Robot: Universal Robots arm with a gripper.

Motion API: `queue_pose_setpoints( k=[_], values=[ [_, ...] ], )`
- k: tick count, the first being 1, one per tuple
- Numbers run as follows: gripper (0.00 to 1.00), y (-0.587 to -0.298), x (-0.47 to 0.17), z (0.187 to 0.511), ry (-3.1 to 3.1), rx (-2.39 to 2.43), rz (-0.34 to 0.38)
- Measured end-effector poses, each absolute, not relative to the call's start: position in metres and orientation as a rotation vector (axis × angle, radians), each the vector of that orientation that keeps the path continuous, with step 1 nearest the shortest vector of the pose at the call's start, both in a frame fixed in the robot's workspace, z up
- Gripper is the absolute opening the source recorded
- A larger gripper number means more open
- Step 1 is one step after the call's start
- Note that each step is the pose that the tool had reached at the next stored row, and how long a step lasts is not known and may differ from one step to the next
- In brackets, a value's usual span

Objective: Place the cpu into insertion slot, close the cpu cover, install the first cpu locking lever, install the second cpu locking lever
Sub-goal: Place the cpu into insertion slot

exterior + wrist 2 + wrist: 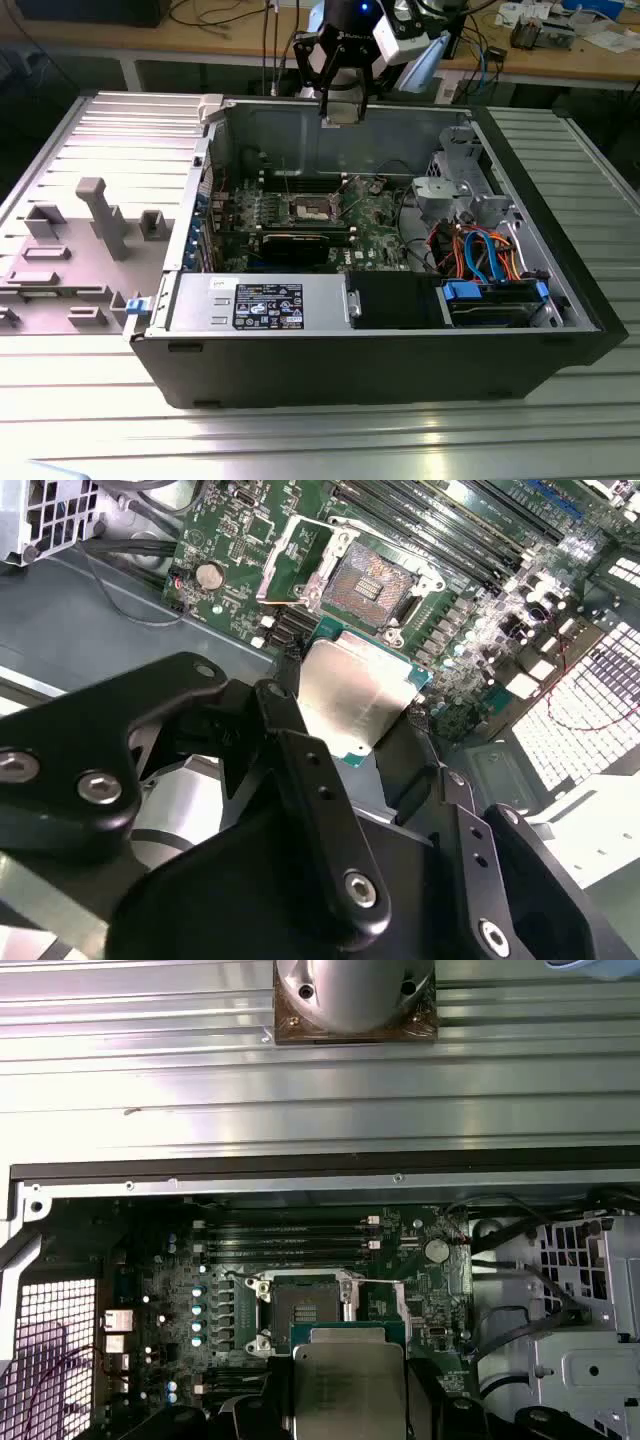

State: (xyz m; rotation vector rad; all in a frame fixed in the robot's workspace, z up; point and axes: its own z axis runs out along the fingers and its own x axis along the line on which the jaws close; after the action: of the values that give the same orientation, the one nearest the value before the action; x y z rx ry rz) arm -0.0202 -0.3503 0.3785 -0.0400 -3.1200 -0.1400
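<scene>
My gripper (352,720) is shut on the cpu (355,690), a flat square chip with a silvery top, held by two opposite edges between the black fingers (290,730). In the exterior view the gripper (340,112) hangs above the back wall of the open computer case, higher than the green board. The insertion slot (365,580) lies uncovered, its dark centre showing inside a silvery rim. In the first wrist view the cpu (348,1385) sits just short of the slot (303,1310). I cannot pick the cpu cover out from the rim.
The case (300,345) lies open on a ribbed metal table. Long memory slots (285,1232) run beside the socket. A drive cage with coloured cables (480,250) fills the exterior view's right. A grey fixture tray (90,240) stands at that view's left.
</scene>
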Motion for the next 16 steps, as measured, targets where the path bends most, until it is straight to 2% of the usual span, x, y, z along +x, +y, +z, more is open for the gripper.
queue_pose_setpoints(
  k=[16],
  values=[
    [0.55, -0.3503, -0.0202, 0.3783, -3.120, -0.117, -0.141]
  ],
)
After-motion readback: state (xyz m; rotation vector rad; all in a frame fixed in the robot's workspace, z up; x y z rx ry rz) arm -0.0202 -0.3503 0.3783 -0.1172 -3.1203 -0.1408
